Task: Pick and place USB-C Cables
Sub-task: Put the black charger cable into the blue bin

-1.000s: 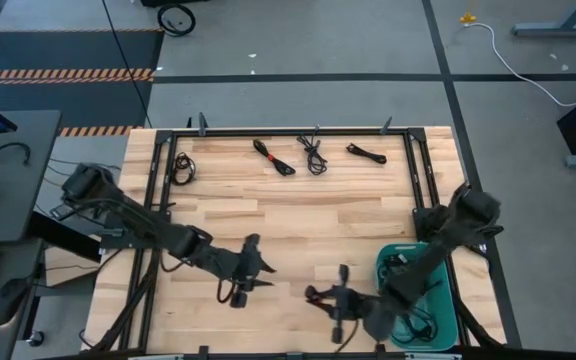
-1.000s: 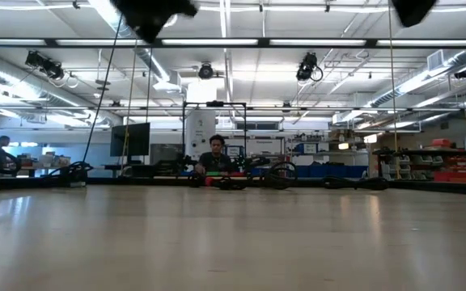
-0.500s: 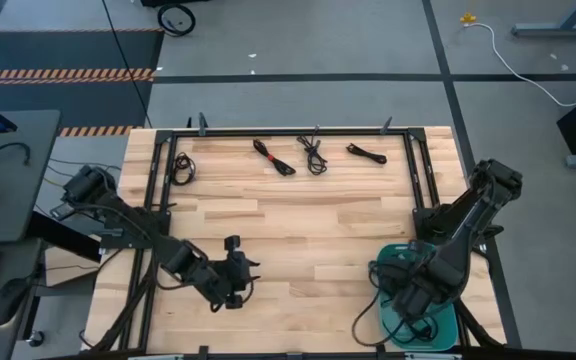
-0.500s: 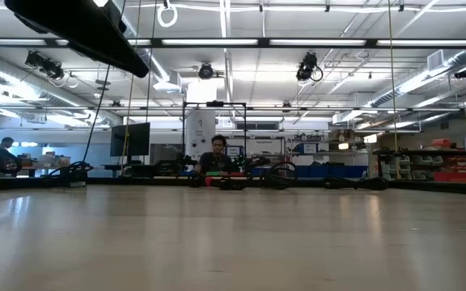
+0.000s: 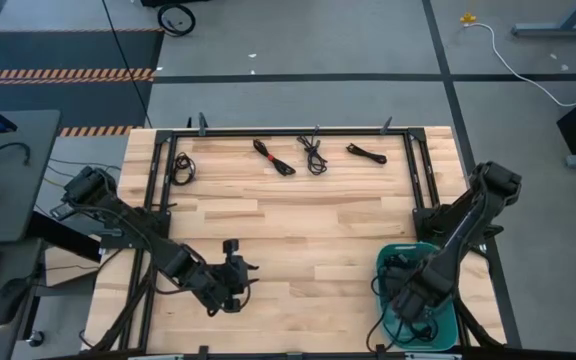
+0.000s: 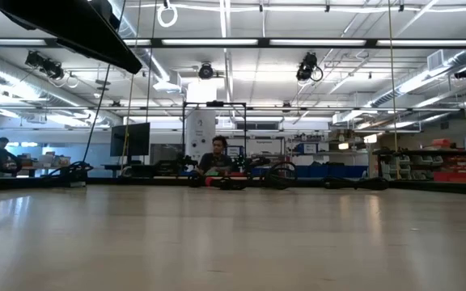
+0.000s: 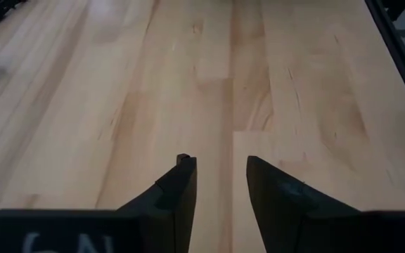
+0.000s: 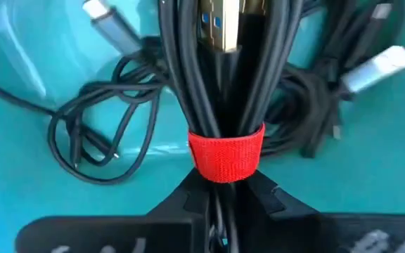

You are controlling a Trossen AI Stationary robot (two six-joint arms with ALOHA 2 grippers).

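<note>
Several black USB-C cable bundles lie along the table's far edge (image 5: 273,157), (image 5: 313,155), (image 5: 366,153), with one coil (image 5: 183,167) at the far left. More coils lie in the teal bin (image 5: 446,318) at the near right. My right gripper (image 5: 408,305) hangs over that bin, shut on a black bundle with a red tie (image 8: 227,151). My left gripper (image 5: 233,272) hovers open over bare wood near the table's near left, and its fingers (image 7: 186,176) hold nothing. My right gripper pinches the bundled cable between its two fingers (image 8: 188,200) just behind the red tie (image 8: 227,158), partway along the bundle. It comes from above, pointing down into the bin. The bundle runs on past the fingertips, plug ends (image 8: 223,28) farthest out, above the loose coils (image 8: 93,144).
A black frame rail (image 5: 298,131) borders the table. The wood between the far cables and the arms (image 5: 308,230) is bare. In the low view a seated person (image 6: 215,162) shows beyond the far edge, and the left arm (image 6: 71,28) crosses the upper left.
My right gripper has carried the red-tied bundle from the table's near middle toward the right edge and now holds it over the teal bin. My left gripper has drawn back toward the near left edge.
</note>
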